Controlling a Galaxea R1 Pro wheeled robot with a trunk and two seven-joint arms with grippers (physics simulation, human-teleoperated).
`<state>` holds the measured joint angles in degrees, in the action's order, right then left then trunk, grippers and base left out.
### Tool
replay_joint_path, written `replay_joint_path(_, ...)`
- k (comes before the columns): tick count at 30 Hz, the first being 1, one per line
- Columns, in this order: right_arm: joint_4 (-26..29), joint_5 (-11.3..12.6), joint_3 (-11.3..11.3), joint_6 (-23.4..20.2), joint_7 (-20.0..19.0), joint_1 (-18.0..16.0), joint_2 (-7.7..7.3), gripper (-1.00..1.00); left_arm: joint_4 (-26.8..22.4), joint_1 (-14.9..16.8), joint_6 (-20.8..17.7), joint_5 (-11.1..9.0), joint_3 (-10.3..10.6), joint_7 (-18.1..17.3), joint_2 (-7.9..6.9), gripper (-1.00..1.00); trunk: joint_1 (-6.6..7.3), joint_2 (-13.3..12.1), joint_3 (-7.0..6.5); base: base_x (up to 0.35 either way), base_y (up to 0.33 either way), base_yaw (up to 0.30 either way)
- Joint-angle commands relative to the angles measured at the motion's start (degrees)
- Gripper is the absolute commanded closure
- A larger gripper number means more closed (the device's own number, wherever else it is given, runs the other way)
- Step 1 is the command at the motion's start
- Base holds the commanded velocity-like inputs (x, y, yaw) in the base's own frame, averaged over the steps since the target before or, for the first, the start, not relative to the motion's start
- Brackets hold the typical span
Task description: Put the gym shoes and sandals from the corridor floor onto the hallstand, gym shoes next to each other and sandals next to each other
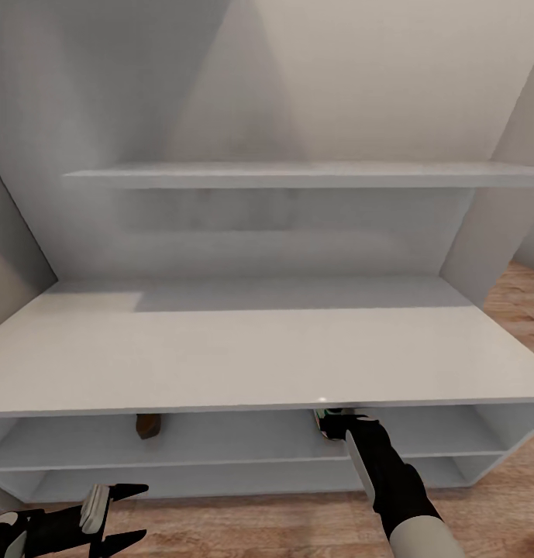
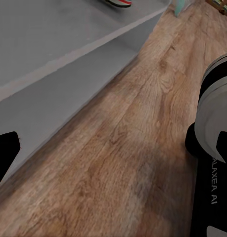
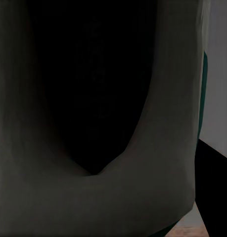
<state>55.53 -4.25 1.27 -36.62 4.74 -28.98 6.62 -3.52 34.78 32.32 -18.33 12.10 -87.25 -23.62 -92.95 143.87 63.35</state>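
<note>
Gym shoe sits on upper low shelf of the hallstand, right of centre, tucked under the bench top's front edge; only its green/cream heel end shows. Right gripper is reaching in right at it, fingertips hidden by the bench edge, so can't tell if clenched on the shoe or released. Right wrist view is v. close on the shoe's dark grey surface, w/ a green strip along one side. Sandal, dark brown, on same shelf further left, well apart from the shoe. Left gripper hovers low over corridor floor in front of the rack, fingers spread, holding nothing. Left wrist view: wood planks beside the rack's grey base
</note>
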Motion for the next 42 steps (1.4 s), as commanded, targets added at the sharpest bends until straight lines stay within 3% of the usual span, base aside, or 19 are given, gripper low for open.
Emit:
replay_joint_path(1, 0.1, -0.4, 0.1, -0.3, -0.1, 0.0, 0.06, 1.00, 0.0, 0.0, 0.4, -0.6, 0.5, -0.1, -0.02, -1.00, 0.01, 0.0, 0.05, 0.007, 0.000, 0.000)
replay_joint_path(7, 0.2, -0.4, 0.3, -0.3, -0.1, 0.0, 0.05, 1.00, 0.0, 0.0, 0.4, -0.6, 0.5, -0.1, -0.02, -1.00, 0.01, 0.0, 0.05, 0.003, 0.000, 0.000)
replay_joint_path(8, 0.3, -0.4, 0.3, -0.3, -0.1, 0.0, 0.05, -1.00, 0.0, 0.0, 0.4, -0.6, 0.5, -0.1, -0.02, -1.00, 0.01, 0.0, 0.05, 0.000, 0.000, 0.000)
replay_joint_path(19, 0.2, -0.2, 0.3, -0.3, -0.2, 0.0, 0.06, -1.00, 0.0, 0.0, 0.4, -0.6, 0.5, -0.1, -0.02, -1.00, 0.01, 0.0, 0.05, -0.003, 0.000, 0.000)
replay_joint_path(42, 0.1, -0.1, 0.1, -0.3, -0.3, 0.0, 0.06, -1.00, 0.0, 0.0, 0.4, -0.6, 0.5, -0.1, -0.02, -1.00, 0.01, 0.0, 0.05, -0.321, 0.000, 0.000)
